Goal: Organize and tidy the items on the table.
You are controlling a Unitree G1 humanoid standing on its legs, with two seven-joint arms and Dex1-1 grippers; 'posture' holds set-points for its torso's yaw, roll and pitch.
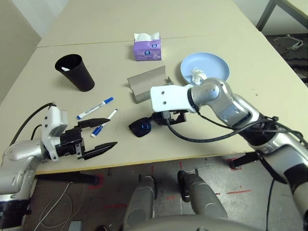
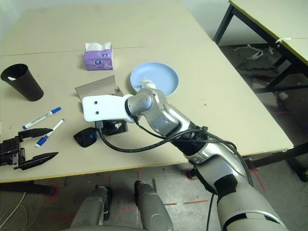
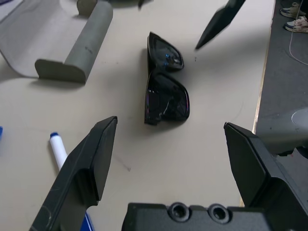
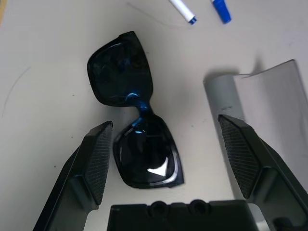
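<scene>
Black sunglasses (image 1: 141,128) lie folded near the front of the table (image 1: 43,91). My right gripper (image 4: 166,139) hovers open just above them, one finger on each side. My left gripper (image 1: 98,135) is open, low at the front left, pointing at the sunglasses (image 3: 163,91). Two blue-capped markers (image 1: 95,108) (image 1: 103,123) lie just beyond it. The grey glasses case (image 1: 149,84) lies open behind the sunglasses. A crumpled tissue (image 1: 198,73) rests on the light-blue plate (image 1: 211,61). The black cup (image 1: 74,72) stands upright at the left. The green plate is out of view.
A purple tissue box (image 1: 147,46) stands at the back, by the table's seam. The table's front edge (image 1: 144,162) runs close behind both grippers. Another table (image 2: 269,19) stands off to the right.
</scene>
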